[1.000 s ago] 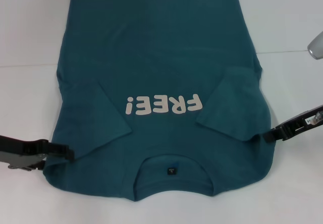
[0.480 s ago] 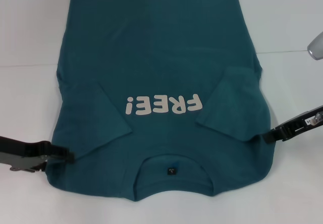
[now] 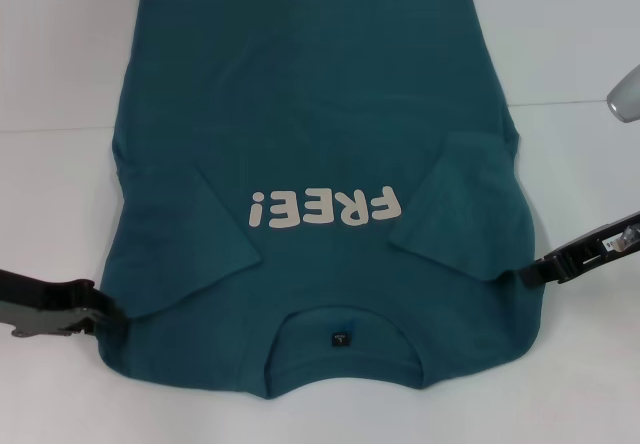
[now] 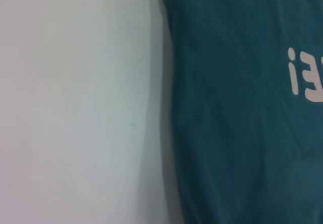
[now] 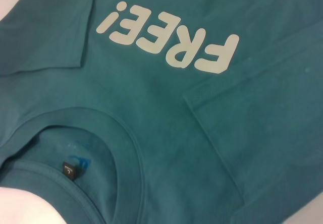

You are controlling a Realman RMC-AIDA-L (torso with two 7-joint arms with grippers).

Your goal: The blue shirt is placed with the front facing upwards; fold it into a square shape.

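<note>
One blue shirt (image 3: 320, 134) is laid front-up on the white table (image 3: 580, 54), its collar at 6 o'clock and both sleeves folded inward. Two grippers are counted: the left gripper (image 3: 100, 316) at 8 o'clock and the right gripper (image 3: 535, 272) at 4 o'clock, each at a shoulder edge. Whether fabric is pinched or freed cannot be told. If only one layer is caught, or one side slips, a skewed, bunched fold is risked.
</note>
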